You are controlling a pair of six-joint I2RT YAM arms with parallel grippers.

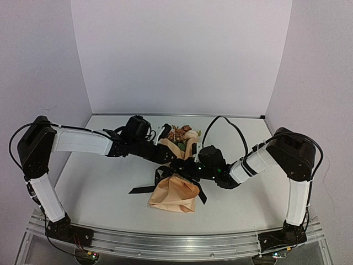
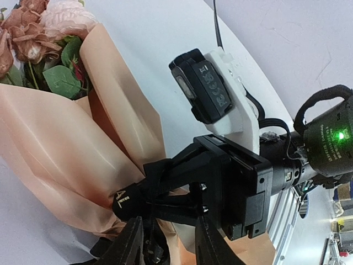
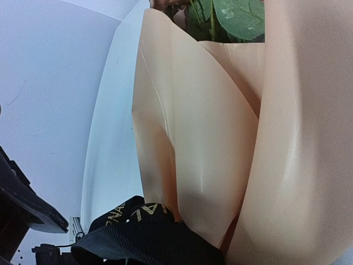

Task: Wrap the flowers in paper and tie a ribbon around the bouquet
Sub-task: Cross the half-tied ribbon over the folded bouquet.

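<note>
Top external had the bouquet (image 1: 175, 190) lying mid-table, the flowers (image 1: 181, 132) pointing at the back wall and the wide foot of the paper (image 3: 209, 138) toward the arms' bases. Both arms met over its waist, and that made sense, since the ribbon (image 1: 144, 189) crossed there and the cinch has to bite at the narrowest part of the cone.

On the left wrist view, the right gripper (image 2: 127, 203) sat pressed against the waist with its jaws closed tight at the black band. Whether a strand was nipped between them, I couldn't make out. My read is that it was anchoring the tie so the wrap couldn't spring open.

The left gripper (image 2: 168, 226) faced it from the opposite side, fingers partly spread, with dark ribbon showing in the gap and nothing visibly clamped. It looked placed to take up a loose end.

Room was tight at the centre, with the two wrists almost nose to nose. Out wide it was roomy. Bare table (image 1: 99, 187) lay on the left, where a ribbon tail trailed out, and there was more on the right. The paper's foot lay clear of the near rail (image 1: 176, 243), though not by much.
</note>
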